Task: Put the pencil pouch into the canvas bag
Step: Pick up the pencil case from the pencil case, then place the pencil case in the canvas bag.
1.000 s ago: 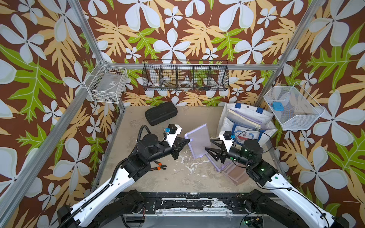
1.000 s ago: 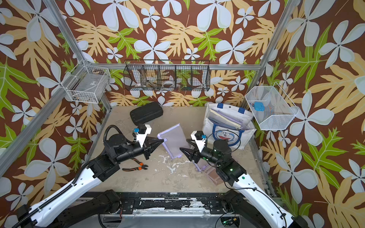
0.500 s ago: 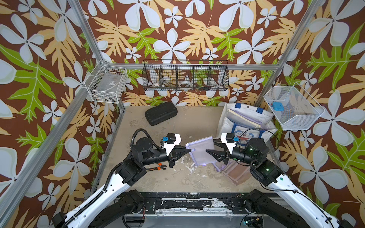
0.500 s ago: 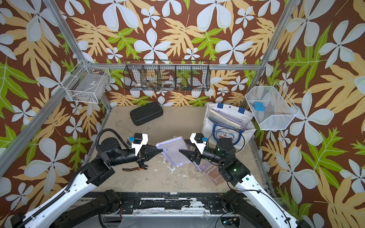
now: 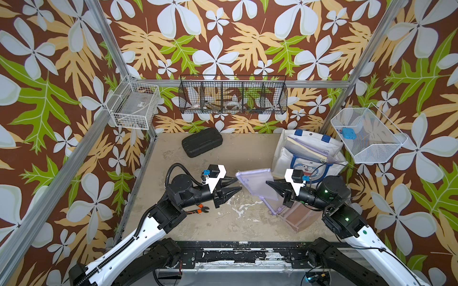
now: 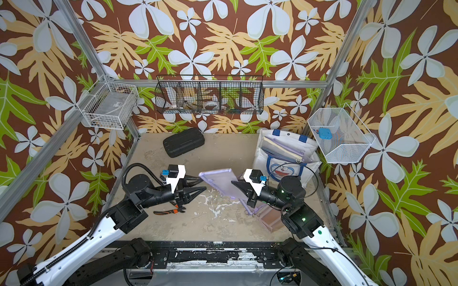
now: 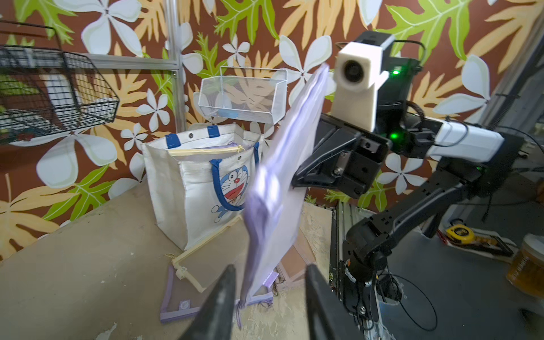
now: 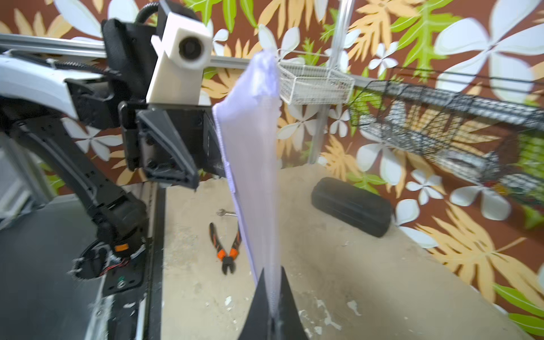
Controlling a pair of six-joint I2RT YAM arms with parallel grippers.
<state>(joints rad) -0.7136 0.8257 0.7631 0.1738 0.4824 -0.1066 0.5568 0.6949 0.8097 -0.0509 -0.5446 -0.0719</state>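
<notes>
The pencil pouch (image 5: 257,183) (image 6: 220,182) is a flat lilac mesh sleeve hanging in the air above the table's middle. My right gripper (image 5: 268,183) (image 8: 272,270) is shut on one edge of it. My left gripper (image 5: 238,184) (image 7: 270,269) faces it from the other side, open. The pouch's (image 7: 282,182) lower corner hangs between the spread fingers without being pinched. The canvas bag (image 5: 285,158) (image 7: 194,200), white with blue handles and a cat face, stands upright at the back right, just behind the pouch. Other pouches stick out of its mouth.
Three more mesh pouches (image 5: 302,218) lie flat under my right arm. Orange-handled cutters (image 5: 198,210) lie beneath my left arm. A black hard case (image 5: 202,143) sits at the back. A black wire basket (image 5: 233,96) and white baskets (image 5: 133,106) (image 5: 366,136) hang on the walls.
My right gripper has shut on the pouch and my left gripper has opened, letting it go. The pouch dropped from upright in the left gripper and now tilts up in the right grip.
</notes>
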